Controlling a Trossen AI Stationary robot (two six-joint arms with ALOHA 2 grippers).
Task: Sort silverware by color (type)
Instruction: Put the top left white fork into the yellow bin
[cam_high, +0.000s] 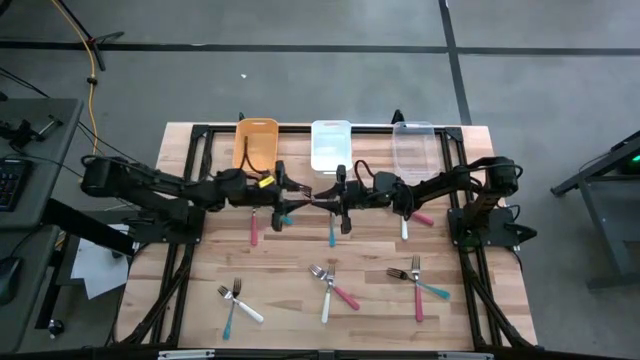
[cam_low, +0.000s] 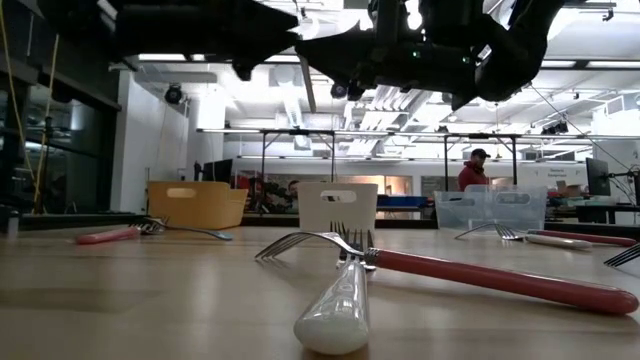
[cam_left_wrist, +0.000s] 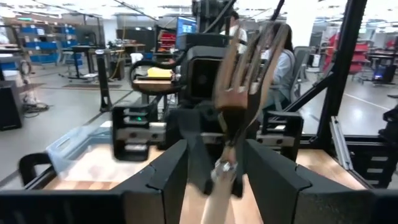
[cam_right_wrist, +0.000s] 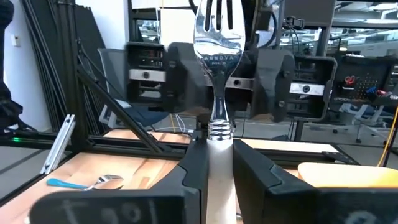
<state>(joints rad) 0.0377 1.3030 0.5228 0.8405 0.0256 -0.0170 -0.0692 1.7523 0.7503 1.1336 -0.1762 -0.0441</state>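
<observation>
Both tools meet mid-desk, the right one gripping a white-handled fork.

Right tool (cam_right_wrist: 214, 165) is clenched on a white-handled metal fork (cam_right_wrist: 216, 74), tines standing upright beyond its fingers; left tool (cam_left_wrist: 214, 180) is open around the same fork (cam_left_wrist: 239, 93). From above we see them nearly nose to nose over the wooden desk (cam_high: 290, 320), just in front of the white bin (cam_high: 330, 145), between the orange bin (cam_high: 257, 140) and the clear bin (cam_high: 413, 148). We judge the risk to be a collision: with the tools so close, either swing could knock the fork loose. Other forks lie scattered nearer the desk's front, red-pink fork (cam_low: 500, 280) among them.
</observation>
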